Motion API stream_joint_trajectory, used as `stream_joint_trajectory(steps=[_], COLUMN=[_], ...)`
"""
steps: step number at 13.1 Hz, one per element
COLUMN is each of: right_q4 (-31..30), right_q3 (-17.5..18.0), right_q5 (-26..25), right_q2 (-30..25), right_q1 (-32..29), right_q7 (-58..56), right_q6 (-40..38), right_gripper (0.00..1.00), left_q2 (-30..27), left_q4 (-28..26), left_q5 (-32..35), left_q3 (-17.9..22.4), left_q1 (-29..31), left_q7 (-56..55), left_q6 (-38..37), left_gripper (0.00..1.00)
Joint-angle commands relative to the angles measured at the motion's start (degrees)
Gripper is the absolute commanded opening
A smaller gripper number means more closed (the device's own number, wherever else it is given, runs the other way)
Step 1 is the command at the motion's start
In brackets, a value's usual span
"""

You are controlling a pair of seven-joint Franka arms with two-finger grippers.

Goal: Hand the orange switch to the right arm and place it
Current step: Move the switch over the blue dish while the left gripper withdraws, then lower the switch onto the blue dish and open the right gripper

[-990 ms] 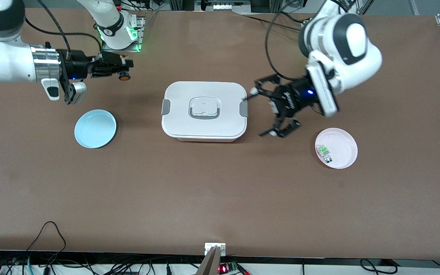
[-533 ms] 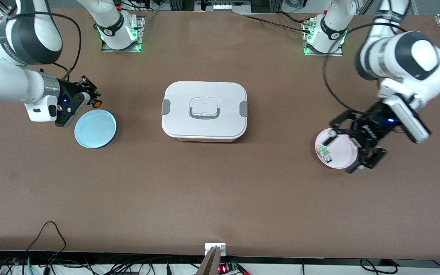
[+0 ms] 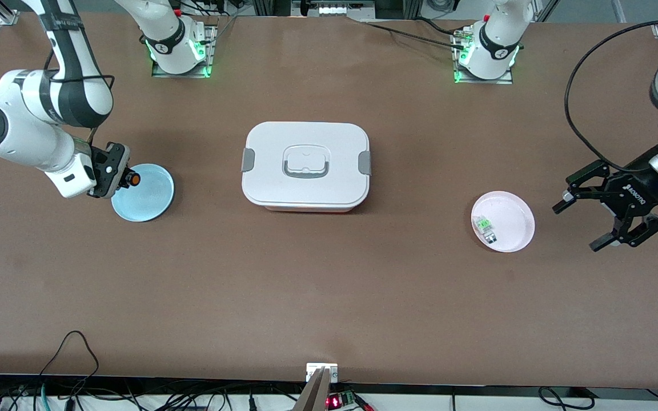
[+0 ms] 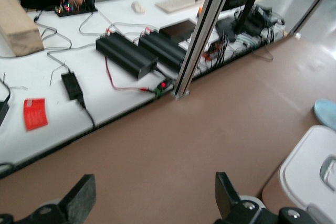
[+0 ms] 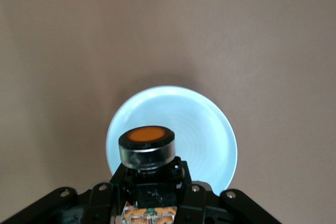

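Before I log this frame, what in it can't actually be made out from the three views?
- Front view: the right gripper holds the orange switch over the blue plate's rim; the fingers are hidden by the gripper body.
- Right wrist view: the switch covers part of the plate, so its height above it is unclear.
- Front view: the clear-and-green component on the pink plate is too small to read.
- Left wrist view: the open left gripper is cut off by the edge.

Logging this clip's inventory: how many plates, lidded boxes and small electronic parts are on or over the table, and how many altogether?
Plates: 2, a blue plate and a pink plate.
Lidded boxes: 1, the white box.
Small parts: 2, the orange switch in the right pincer, and a clear-and-green component on the pink plate.
Total: 5.
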Motion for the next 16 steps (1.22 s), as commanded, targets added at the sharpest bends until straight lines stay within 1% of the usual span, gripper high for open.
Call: stream_joint_trajectory(steps=[1, 3, 5, 7, 8, 9, 10, 11, 13, 14, 15, 16], right_q4=[-4.8, -7.7, -9.6, -9.8, -9.8, -9.8, -9.8, -9.7, -9.6, -9.5, -9.3, -8.8], right_q3=[-1.0, -1.1, -1.0, -1.0, -1.0, -1.0, -1.0, -1.0, -1.0, -1.0, -1.0, -0.9], right_q5=[-0.6, -0.6, -0.5, -0.5, -0.5, -0.3, -0.3, -0.3, -0.3, -0.3, -0.3, 0.0], right_q2=[1.8, 3.8, 6.3, 8.2, 8.7, 9.2, 9.6, 9.9, 10.2, 10.1, 9.9, 9.6], right_q1=[-0.1, -0.1, -0.1, -0.1, -0.1, -0.2, -0.1, -0.1, -0.1, -0.1, -0.1, 0.0], right_q7=[-3.9, -4.9, -6.9, -7.7, -8.0, -8.0, -8.0, -8.0, -7.8, -7.7, -7.3, -7.0], right_q6=[8.8, 15.6, 22.4, 25.1, 26.0, 26.4, 26.6, 27.2, 27.5, 27.4, 27.0, 26.9], right_gripper=[0.00, 0.00, 0.00, 0.00, 0.01, 0.04, 0.13, 0.32, 0.61, 0.87, 1.00, 1.00], left_q2=[-3.0, -3.1, -3.5, -3.7, -4.0, -4.5, -5.1, -5.1, -5.6, -5.6, -5.7, -5.7], left_q4=[2.0, 5.8, 9.6, 13.8, 14.5, 14.6, 14.5, 14.4, 14.0, 14.2, 14.3, 14.3], left_q5=[11.3, 20.8, 30.2, 39.5, 42.7, 43.6, 43.7, 43.7, 43.8, 43.8, 43.7, 43.7], left_q3=[3.4, 5.5, 6.0, 5.9, 5.9, 6.0, 5.9, 5.7, 5.0, 5.8, 7.7, 12.1], left_q1=[-2.0, -6.0, -10.0, -14.4, -15.8, -16.3, -16.0, -15.9, -15.9, -16.5, -18.3, -21.7], left_q7=[-8.0, -15.9, -29.2, -43.2, -48.5, -51.6, -53.5, -54.9, -58.7, -59.4, -59.0, -59.0], left_q6=[-6.2, -12.2, -17.0, -25.2, -28.2, -30.3, -32.0, -33.0, -33.8, -34.2, -34.3, -34.3], left_gripper=[1.00, 1.00, 1.00, 1.00, 1.00, 1.00, 1.00, 1.00, 1.00, 1.00, 1.00, 1.00])
